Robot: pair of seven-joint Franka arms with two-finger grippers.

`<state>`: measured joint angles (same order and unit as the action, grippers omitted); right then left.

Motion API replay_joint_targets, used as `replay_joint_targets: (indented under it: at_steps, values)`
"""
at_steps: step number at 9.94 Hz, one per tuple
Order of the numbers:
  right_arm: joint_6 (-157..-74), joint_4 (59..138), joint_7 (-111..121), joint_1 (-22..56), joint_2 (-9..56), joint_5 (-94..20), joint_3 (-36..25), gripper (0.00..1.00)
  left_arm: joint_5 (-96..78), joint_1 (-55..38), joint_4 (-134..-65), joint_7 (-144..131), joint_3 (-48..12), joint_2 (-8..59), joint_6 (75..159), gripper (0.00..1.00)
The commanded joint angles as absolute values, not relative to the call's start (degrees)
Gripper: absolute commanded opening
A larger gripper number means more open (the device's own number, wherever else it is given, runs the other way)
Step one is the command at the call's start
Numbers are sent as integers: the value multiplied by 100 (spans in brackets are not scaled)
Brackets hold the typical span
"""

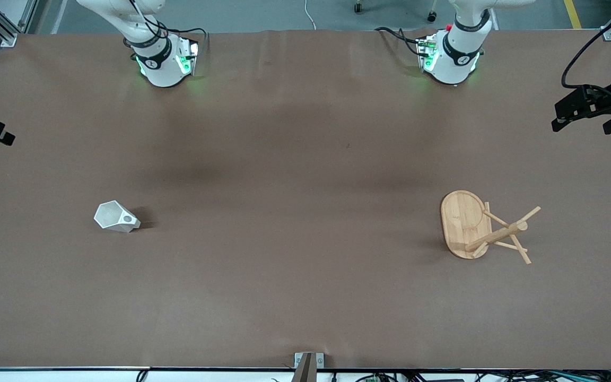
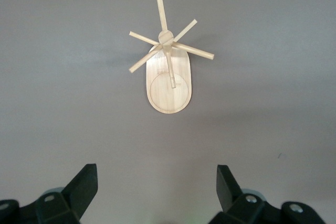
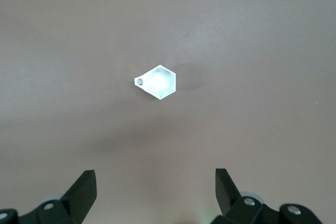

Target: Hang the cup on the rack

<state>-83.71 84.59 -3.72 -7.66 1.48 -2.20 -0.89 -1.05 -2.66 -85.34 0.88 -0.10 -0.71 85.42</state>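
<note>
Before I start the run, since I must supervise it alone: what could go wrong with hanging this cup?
The cup is small and faceted with slanted sides, so the open right gripper, high over it, might slip off. Cup and rack stand at the table's two ends, so the carry is long, perhaps with a handover to the open left gripper. The rack's pegs are thin and the handle hole looks small, so threading could miss.

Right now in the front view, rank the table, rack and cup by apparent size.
1. Table, filling most of the view.
2. Rack, standing toward the left arm's end.
3. Cup, smallest, toward the right arm's end.
</note>
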Motion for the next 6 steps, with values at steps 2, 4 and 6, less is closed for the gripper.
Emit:
replay_joint_targets:
  at_steps: [2, 4, 6]
  values:
    - [-8350, 8526, -317, -765, 62, -176, -97, 100, 9, -229, -8631, 149, -35, -18, 8578, 100]
    - [-8341, 8525, -247, -773, 88, -176, -105, 100, 9, -220, -8631, 150, -26, -18, 8578, 100]
    - [-8419, 8831, -158, -808, 149, -184, -105, 100, 9, -220, -8631, 149, -18, -9, 8587, 100]
